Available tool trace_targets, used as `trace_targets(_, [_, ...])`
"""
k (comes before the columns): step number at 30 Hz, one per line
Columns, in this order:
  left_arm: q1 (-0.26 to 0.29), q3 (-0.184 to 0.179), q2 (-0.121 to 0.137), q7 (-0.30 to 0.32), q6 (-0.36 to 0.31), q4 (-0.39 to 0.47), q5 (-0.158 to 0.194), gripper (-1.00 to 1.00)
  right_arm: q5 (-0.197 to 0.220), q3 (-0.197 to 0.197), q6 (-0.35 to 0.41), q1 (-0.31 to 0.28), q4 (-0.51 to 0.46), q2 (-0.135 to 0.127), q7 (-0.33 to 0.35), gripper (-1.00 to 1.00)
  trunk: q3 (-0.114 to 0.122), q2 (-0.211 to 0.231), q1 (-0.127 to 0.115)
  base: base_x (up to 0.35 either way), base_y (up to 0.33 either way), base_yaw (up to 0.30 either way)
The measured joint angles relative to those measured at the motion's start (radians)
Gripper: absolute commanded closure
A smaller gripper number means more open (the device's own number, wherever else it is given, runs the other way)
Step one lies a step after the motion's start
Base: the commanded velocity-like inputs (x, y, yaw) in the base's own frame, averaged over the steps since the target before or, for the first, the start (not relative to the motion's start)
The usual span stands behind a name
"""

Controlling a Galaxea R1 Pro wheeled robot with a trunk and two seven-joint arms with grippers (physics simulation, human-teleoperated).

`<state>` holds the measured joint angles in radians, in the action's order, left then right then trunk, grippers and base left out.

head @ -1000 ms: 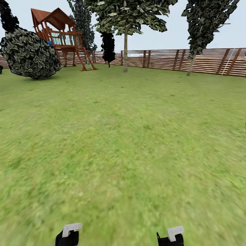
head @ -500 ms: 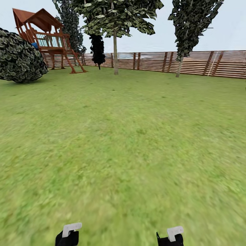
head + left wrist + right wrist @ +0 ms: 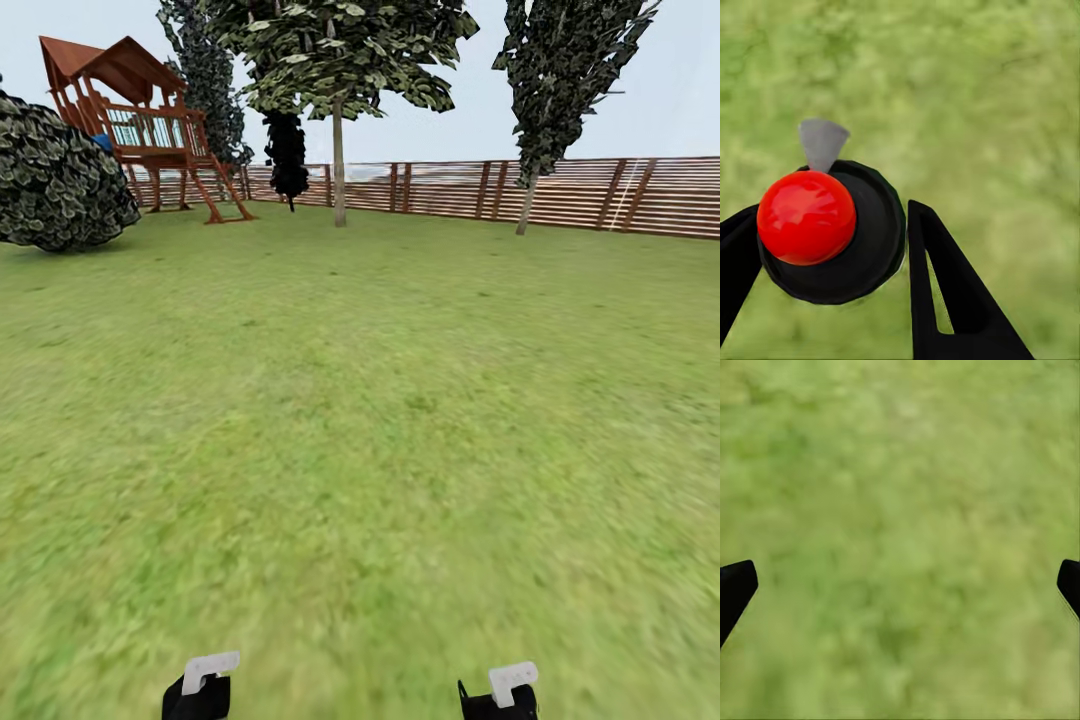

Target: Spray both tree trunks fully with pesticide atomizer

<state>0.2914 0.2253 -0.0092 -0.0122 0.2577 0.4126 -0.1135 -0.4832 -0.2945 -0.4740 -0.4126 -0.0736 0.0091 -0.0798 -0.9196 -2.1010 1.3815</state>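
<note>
While the left gripper (image 3: pixel 832 247) clamps the pesticide atomizer (image 3: pixel 825 225) and the right gripper (image 3: pixel 900 585) hangs open, drive straight for the far tree trunks (image 3: pixel 339 170), keeping the nozzle level

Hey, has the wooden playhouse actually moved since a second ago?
No. The playhouse sits further left in the head view, but the fence, bush and trees slid left with it, so the camera turned, not the playhouse.
</note>
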Motion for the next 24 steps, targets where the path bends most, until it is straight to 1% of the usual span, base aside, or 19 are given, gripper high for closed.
trace_targets(6, [0.000, 0.000, 0.000, 0.000, 0.000, 0.000, 0.000, 1.00, -0.001, 0.000, 0.000, 0.000, 0.000, -0.001, 0.001, -1.00, 0.009, 0.000, 0.000, 0.338, 0.064, -0.024])
trace_targets(12, [0.000, 0.000, 0.000, 0.000, 0.000, 0.000, 0.000, 1.00, -0.002, 0.000, 0.000, 0.000, 0.000, -0.001, 0.002, -1.00, 0.017, 0.000, 0.000, 0.338, 0.004, -0.161])
trace_targets(24, [0.000, 0.000, 0.000, 0.000, 0.000, 0.000, 0.000, 1.00, -0.004, 0.000, 0.000, 0.000, 0.019, -0.001, 0.002, -1.00, 0.017, 0.000, 0.000, 0.338, 0.000, -0.006])
